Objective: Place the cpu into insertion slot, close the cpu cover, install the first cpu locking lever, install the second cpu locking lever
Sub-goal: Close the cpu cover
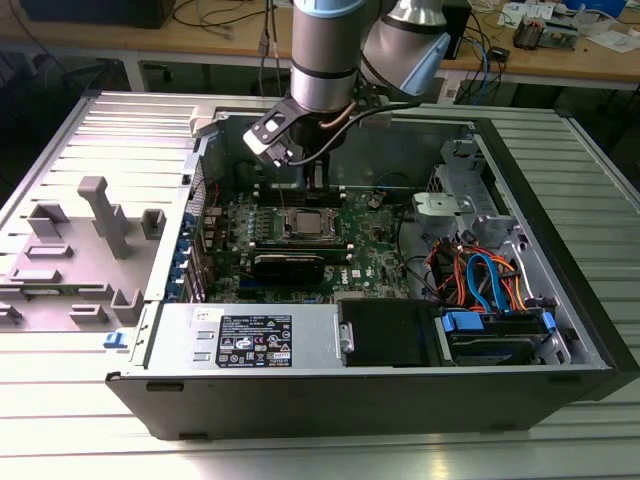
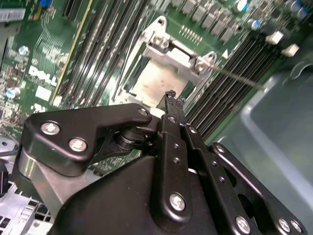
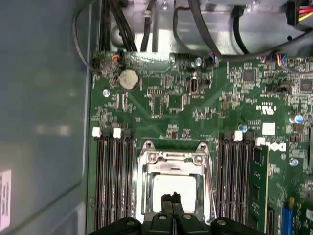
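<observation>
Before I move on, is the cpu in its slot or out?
In. The cpu lies flat inside the slot, framed by its silver rim, beneath the gripper.

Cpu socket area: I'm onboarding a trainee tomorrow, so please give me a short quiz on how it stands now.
1. True or false: the cpu cover lies flat over the cpu.
2. The gripper over the cpu is: A) wide open, B) shut, C) holding a memory stick.
3. What long black parts flank the cpu cover on both sides?
Key: 1 true; 2 B; 3 memory slots.
</observation>
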Robot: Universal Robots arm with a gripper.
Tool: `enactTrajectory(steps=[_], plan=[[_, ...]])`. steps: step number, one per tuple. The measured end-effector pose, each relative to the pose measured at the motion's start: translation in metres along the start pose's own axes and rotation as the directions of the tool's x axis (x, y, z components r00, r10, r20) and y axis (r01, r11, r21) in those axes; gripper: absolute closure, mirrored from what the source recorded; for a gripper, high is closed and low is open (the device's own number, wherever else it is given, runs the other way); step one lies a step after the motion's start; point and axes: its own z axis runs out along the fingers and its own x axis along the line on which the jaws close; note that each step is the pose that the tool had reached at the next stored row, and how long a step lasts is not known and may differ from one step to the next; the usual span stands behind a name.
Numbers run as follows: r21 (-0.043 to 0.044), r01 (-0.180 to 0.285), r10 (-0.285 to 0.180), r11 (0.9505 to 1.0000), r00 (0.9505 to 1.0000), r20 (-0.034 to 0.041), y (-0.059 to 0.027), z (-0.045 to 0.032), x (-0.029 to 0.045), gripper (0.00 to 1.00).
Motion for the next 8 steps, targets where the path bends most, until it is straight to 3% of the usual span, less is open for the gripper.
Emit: enactTrajectory(steps=[8], plan=[[-0.0026,0.0,0.0,1.0,1.0,-0.0038,-0.0196,0.0034,-0.0004,0.89]])
